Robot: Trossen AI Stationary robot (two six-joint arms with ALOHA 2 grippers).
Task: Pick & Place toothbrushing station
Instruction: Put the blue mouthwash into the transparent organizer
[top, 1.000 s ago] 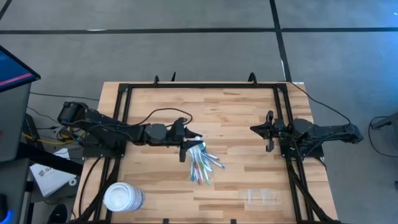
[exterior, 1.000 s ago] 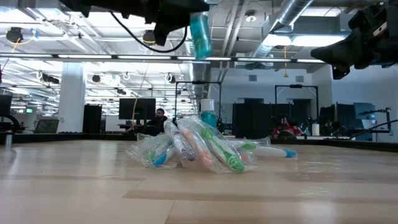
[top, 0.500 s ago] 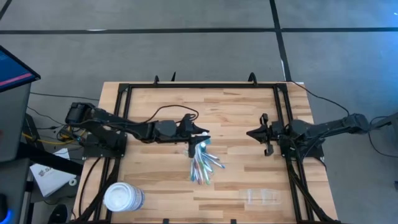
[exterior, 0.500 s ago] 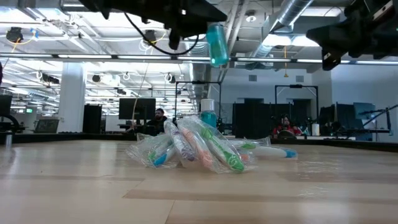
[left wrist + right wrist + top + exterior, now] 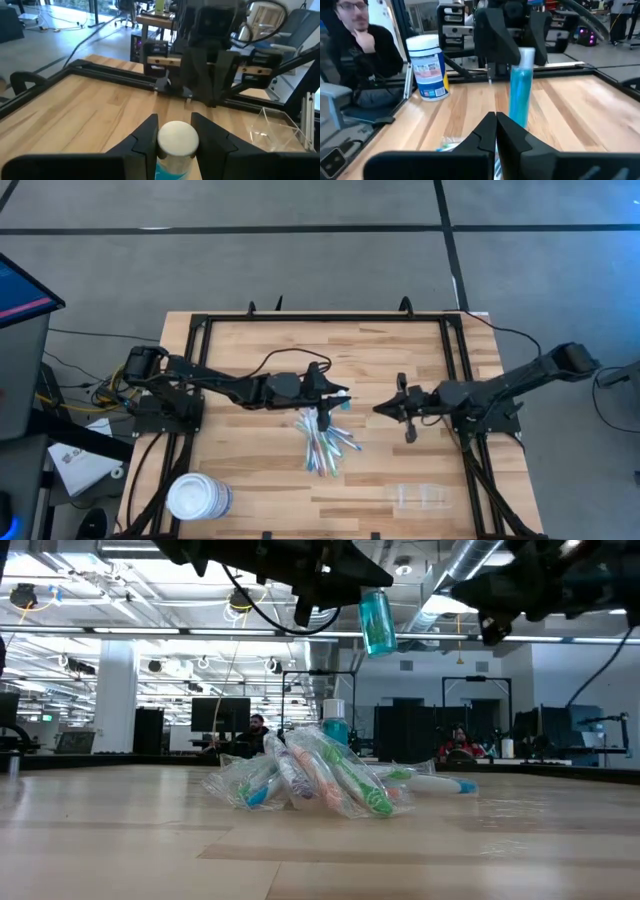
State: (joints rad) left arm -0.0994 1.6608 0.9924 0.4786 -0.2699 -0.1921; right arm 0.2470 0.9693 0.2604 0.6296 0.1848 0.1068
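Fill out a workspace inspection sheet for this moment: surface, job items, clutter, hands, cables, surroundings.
Surface: wooden table inside a black frame.
Job's things: clear holder near the table's front edge on the right arm's side, untouched.
Clutter: pile of wrapped toothbrushes mid-table; white round tub at the front corner on the left arm's side.
Hands: left hand above the pile, shut on a blue bottle with a white cap, held off the table. Right hand shut and empty, facing the left hand across a gap.
Cables: black cable looping along the left arm; another trailing off the right arm's side.
Surroundings: person seated beyond the table; monitor beside it.
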